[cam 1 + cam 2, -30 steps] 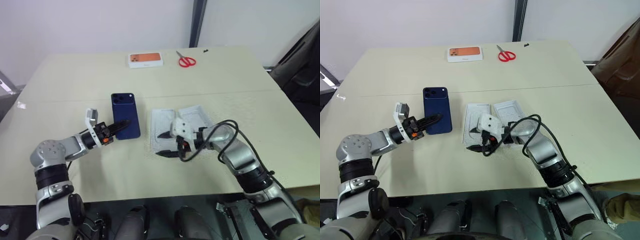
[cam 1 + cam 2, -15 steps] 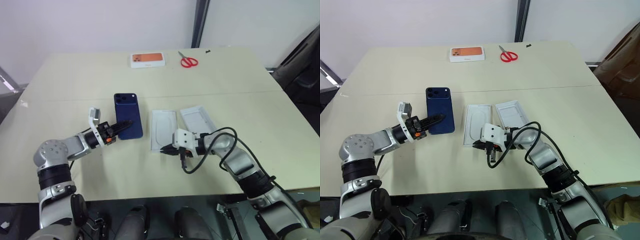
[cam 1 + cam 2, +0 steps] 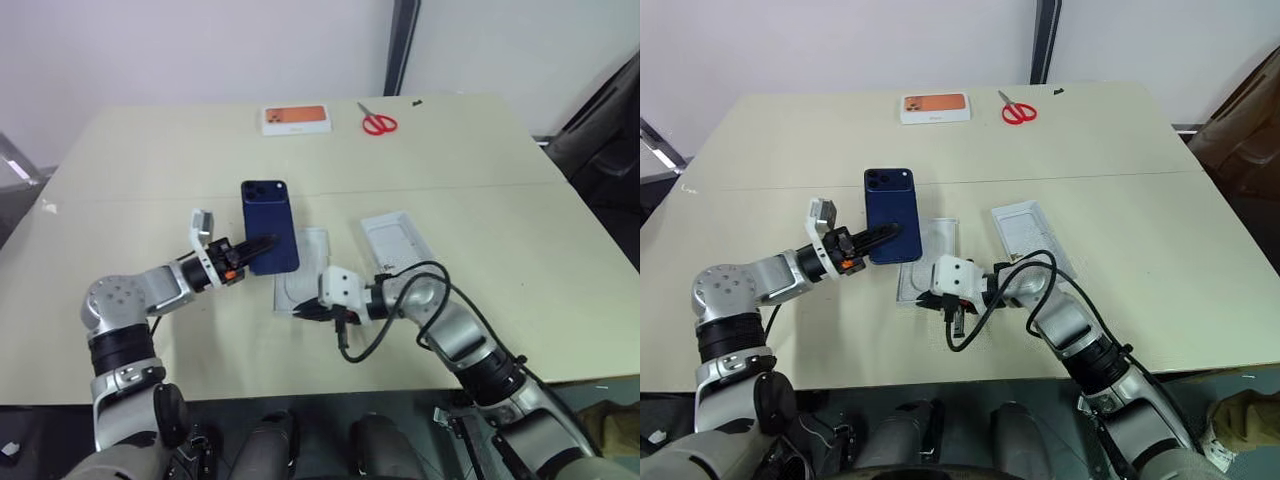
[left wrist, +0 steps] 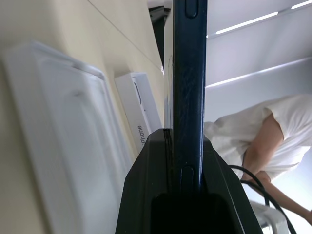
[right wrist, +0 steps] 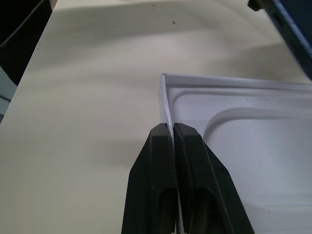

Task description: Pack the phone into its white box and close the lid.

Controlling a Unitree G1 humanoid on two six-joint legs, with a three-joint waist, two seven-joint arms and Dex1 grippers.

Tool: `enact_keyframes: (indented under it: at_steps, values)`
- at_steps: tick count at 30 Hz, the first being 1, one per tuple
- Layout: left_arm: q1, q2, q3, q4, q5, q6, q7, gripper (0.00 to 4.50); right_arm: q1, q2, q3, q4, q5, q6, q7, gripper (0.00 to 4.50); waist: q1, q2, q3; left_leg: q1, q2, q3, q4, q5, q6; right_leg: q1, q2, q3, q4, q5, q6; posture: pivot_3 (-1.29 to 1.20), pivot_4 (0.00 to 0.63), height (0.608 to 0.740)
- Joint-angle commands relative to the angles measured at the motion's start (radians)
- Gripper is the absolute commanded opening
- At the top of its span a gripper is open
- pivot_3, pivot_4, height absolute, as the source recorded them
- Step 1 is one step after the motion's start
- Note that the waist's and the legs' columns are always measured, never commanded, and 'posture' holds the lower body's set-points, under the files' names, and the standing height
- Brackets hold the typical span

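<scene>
The left tool (image 3: 255, 247) is clamped on the left long edge of the phone (image 3: 270, 210) and holds it off the worktop (image 3: 150, 170), glossy back up, camera cluster at the far corner. The phone overlaps the left part of a white tray (image 3: 312, 252) lying flat.

The right tool (image 3: 303, 311) is closed on that tray's near edge. Its wrist view shows the detail: both fingers (image 5: 158, 146) pinch the thin upright wall next to a corner, and the tray floor has a rounded recess. A dark blue corner of the phone shows at that picture's edge.

The left wrist view shows the phone edge-on between the black fingers, the tray beyond it, and further off the side of the lid (image 4: 139, 117) with "iPhone" lettering. A person in white (image 4: 273, 131) shows behind.

From the head views the lid (image 3: 395, 235) lies open side up, right of the tray and apart from it. An orange-pictured box (image 3: 292, 118) and red scissors (image 3: 377, 123) sit at the far edge.
</scene>
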Motion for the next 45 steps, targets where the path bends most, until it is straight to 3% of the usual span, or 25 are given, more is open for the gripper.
enact_keyframes:
  at_steps: [1, 4, 9, 17, 21, 30, 45]
  values:
    - [-0.010, 0.000, 0.017, -0.052, -0.057, 0.005, 0.011, 0.00, -0.015, 0.032, 0.004, -0.018, -0.006, 0.033, -0.042, 0.03, 0.004, 0.000, 0.000, 0.000, 0.000, 0.000, 0.000, 0.000, 0.000, 0.000, 0.000, 0.000, 0.000, 0.000, 0.000, 0.00, 0.150, 0.734]
    - [-0.004, 0.005, 0.013, -0.053, -0.066, 0.004, 0.018, 0.00, -0.018, 0.019, -0.008, -0.025, 0.004, 0.035, -0.028, 0.93, 0.008, 0.000, 0.000, 0.000, 0.000, 0.000, 0.000, 0.000, 0.000, 0.000, 0.000, 0.000, 0.000, 0.000, 0.000, 0.00, 0.150, 0.734]
    - [0.022, 0.030, -0.009, -0.059, -0.060, 0.009, 0.007, 0.00, -0.010, -0.041, -0.069, -0.076, 0.054, 0.047, 0.008, 3.38, 0.011, 0.000, 0.000, 0.000, 0.000, 0.000, 0.001, 0.000, 0.000, 0.001, 0.000, 0.000, 0.000, 0.000, 0.000, 0.00, 0.150, 0.734]
    - [0.055, 0.075, -0.130, -0.078, -0.031, 0.005, -0.051, 0.00, 0.038, -0.212, -0.205, -0.121, 0.126, 0.042, 0.061, 3.38, 0.013, -0.001, 0.001, 0.000, 0.000, 0.000, 0.000, 0.000, 0.000, 0.001, 0.000, 0.000, -0.001, 0.000, 0.000, 0.00, 0.150, 0.734]
    - [0.045, 0.094, -0.174, -0.059, -0.011, -0.007, -0.063, 0.00, 0.037, -0.240, -0.247, -0.078, 0.122, 0.020, 0.032, 3.38, 0.010, -0.002, 0.001, 0.000, 0.000, 0.000, 0.000, 0.000, 0.000, 0.001, 0.000, 0.000, -0.001, 0.000, 0.000, 0.00, 0.150, 0.734]
    - [0.015, 0.111, -0.179, -0.023, -0.012, 0.016, -0.072, 4.43, 0.017, -0.215, -0.230, -0.023, 0.092, -0.028, -0.002, 3.47, 0.013, -0.002, 0.001, 0.000, 0.000, 0.001, 0.000, 0.000, 0.000, 0.001, 0.000, 0.000, 0.000, 0.000, 0.000, 0.00, 0.150, 0.734]
    - [0.036, 0.225, -0.203, -0.091, 0.009, 0.001, -0.130, 4.43, -0.009, -0.185, -0.213, 0.019, 0.078, -0.044, -0.021, 3.47, 0.011, -0.002, 0.002, 0.000, 0.000, 0.001, 0.000, 0.000, 0.000, 0.001, 0.000, 0.000, 0.000, 0.000, 0.000, 0.00, 0.150, 0.734]
